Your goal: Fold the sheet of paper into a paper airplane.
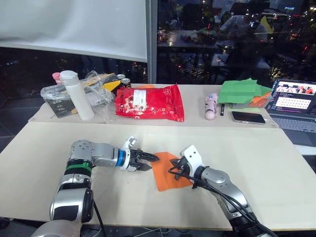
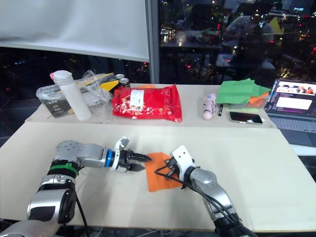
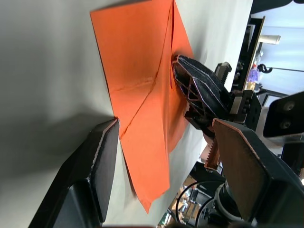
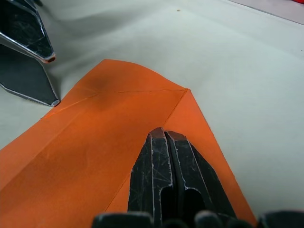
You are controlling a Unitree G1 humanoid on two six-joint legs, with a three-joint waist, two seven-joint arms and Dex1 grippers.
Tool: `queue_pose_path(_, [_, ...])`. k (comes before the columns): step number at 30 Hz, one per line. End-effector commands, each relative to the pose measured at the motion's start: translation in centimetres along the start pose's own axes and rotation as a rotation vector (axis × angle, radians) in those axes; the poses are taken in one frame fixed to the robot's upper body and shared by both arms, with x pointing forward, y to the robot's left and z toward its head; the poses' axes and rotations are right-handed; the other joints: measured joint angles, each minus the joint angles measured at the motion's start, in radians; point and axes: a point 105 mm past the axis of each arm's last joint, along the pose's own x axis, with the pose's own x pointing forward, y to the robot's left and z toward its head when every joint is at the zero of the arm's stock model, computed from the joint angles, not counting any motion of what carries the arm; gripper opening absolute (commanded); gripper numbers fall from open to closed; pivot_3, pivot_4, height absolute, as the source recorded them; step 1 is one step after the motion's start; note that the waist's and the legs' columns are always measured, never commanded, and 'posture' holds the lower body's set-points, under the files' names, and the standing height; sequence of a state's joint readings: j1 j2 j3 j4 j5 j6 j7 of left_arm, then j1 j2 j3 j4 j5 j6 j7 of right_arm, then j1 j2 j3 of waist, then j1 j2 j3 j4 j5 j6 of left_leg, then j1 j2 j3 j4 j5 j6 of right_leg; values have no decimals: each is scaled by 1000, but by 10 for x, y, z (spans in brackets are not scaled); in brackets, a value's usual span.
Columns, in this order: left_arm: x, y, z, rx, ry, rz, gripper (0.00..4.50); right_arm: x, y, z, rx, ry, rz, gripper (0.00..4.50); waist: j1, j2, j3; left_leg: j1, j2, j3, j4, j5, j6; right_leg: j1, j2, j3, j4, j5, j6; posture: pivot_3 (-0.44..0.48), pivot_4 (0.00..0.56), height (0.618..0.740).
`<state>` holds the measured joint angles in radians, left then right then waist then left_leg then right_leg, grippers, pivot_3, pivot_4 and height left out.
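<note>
The sheet of paper (image 1: 167,172) is being pressed flat on the table (image 1: 256,163) by the closed right gripper (image 4: 165,137); the left gripper (image 1: 148,162) is being held open, empty, at its edge.

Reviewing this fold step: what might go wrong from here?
1. The right tool, shut, presses the orange sheet of paper flat; if it drags, the crease may skew.
2. The open left tool sits at the sheet's edge and might push the sheet rather than grip it, shifting the fold line.
</note>
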<state>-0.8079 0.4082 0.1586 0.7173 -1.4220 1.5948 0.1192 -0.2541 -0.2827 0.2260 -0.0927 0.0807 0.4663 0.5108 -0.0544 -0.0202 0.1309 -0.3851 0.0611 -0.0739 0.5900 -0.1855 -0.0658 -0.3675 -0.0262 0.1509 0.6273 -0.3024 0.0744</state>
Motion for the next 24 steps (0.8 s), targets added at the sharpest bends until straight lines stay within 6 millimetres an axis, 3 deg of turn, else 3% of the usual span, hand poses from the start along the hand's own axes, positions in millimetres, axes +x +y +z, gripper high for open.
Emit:
queue_pose_path(1, [-7, 5, -5, -16, 17, 2, 3351, 1, 1, -2, 3, 9, 3, 0, -2, 0, 0, 0, 0, 0, 0, 0, 0, 0, 0, 0, 0, 0, 0, 0, 150, 719])
queue_pose_path(7, [-15, 10, -7, -4, 23, 34, 3351, 3, 2, 0, -5, 7, 12, 0, -11, 0, 0, 0, 0, -1, -1, 0, 0, -2, 0, 0, 0, 0, 0, 0, 150, 719])
queue_pose_path(11, [-18, 24, -22, 22, 77, 106, 3351, 4, 3, 0, -8, 7, 16, 0, -17, 0, 0, 0, 0, -1, -1, 0, 0, -2, 0, 0, 0, 0, 0, 0, 150, 719])
queue_pose_path(18, [-17, 21, -41, 62, 176, 94, 3351, 3, 3, -1, -10, 12, 11, 0, -15, 0, 0, 1, 0, -1, -2, 0, -1, -2, 0, 0, 0, 0, 0, 0, 150, 719])
queue_pose_path(24, [-4, 14, -62, 106, 290, 74, 3351, 3, 2, -1, -8, 11, -1, 0, -11, 0, 0, 0, -1, -1, -2, 0, -1, -2, 0, 0, -1, 0, -1, 0, 150, 719])
